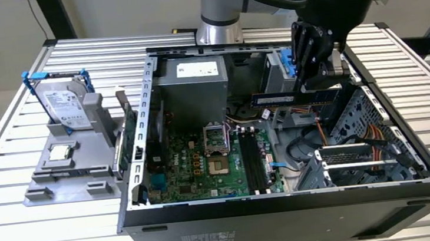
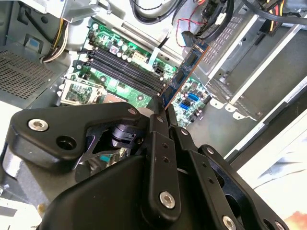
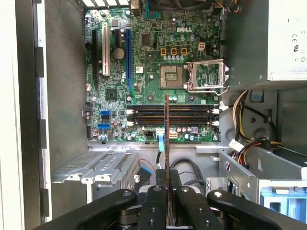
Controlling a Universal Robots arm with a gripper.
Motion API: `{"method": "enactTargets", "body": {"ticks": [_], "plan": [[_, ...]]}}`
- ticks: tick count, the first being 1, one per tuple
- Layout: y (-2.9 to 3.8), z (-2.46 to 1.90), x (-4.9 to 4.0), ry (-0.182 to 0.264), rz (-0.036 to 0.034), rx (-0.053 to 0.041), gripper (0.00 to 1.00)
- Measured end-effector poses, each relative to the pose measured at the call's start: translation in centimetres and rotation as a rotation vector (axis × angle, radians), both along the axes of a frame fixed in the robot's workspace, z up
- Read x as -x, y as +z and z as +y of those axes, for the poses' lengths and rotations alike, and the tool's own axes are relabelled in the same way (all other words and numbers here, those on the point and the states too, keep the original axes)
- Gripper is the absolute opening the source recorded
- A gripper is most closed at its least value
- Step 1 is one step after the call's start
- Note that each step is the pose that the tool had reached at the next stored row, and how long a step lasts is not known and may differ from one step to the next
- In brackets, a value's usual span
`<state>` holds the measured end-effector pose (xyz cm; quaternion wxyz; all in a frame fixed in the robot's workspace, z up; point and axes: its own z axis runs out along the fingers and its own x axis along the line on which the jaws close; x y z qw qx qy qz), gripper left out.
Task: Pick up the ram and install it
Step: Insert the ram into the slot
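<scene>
My gripper (image 1: pixel 315 80) is shut on the ram (image 1: pixel 290 96), a thin dark blue stick with a blue-white label. It holds the stick level in the air above the open computer case, toward the exterior view's right. In the second wrist view the ram (image 2: pixel 184 72) juts out from between the black fingers (image 2: pixel 158 125). The first wrist view has the ram (image 3: pixel 166 129) edge-on, crossing over the black memory slots (image 3: pixel 192 112) of the green motherboard (image 3: pixel 144 62). These memory slots (image 1: pixel 255 164) lie well below the stick, toward the front of the case.
The case's metal walls (image 1: pixel 146 97) ring the motherboard. A grey power supply (image 1: pixel 192 81) sits at the back and a drive cage (image 1: pixel 358 136) with cables at the exterior view's right. Outside the case, a hard drive (image 1: pixel 65 105) stands on a grey fixture (image 1: pixel 66 176).
</scene>
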<state>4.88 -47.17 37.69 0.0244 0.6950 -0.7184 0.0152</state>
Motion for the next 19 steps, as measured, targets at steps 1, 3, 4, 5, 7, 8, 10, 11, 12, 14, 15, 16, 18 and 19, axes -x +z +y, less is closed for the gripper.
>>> {"method": "enactTargets", "body": {"ticks": [1, 3, 4, 5, 7, 8, 10, 11, 12, 14, 15, 16, 18, 19], "plan": [[0.0, 0.0, 0.0, 0.0, 0.0, 0.0, 0.0], [0.0, 0.0, 0.0, 0.0, 0.0, 0.0, 0.0], [0.0, 0.0, 0.0, 0.0, 0.0, 0.0, 0.0], [0.0, 0.0, 0.0, 0.0, 0.0, 0.0, 0.0], [0.0, 0.0, 0.0, -0.009, 0.0, 0.0001, 0.0], [0.0, 0.0, 0.01, -0.016, -0.0001, 0.0, 0.0], [0.0, 0.0, 0.0, -0.033, 0.0, 0.0001, 0.0], [0.0, 0.0, 0.0, -0.04, -0.0001, 0.0, 0.0], [0.0, 0.0, 0.0, -0.047, 0.0, 0.0, 0.0], [0.0, 0.0, 0.0, -0.058, -0.0001, 0.0001, 0.0], [0.0, 0.0, 0.0, -0.058, -0.0001, 0.0, 0.0], [0.0, 0.0, 0.0, -0.059, 0.0, 0.0, 0.0], [0.0, 0.0, 0.0, -0.059, -0.0001, 0.0, 0.0], [0.0, 0.0, 0.0, -0.059, -0.0001, 0.0, 0.0]]}}
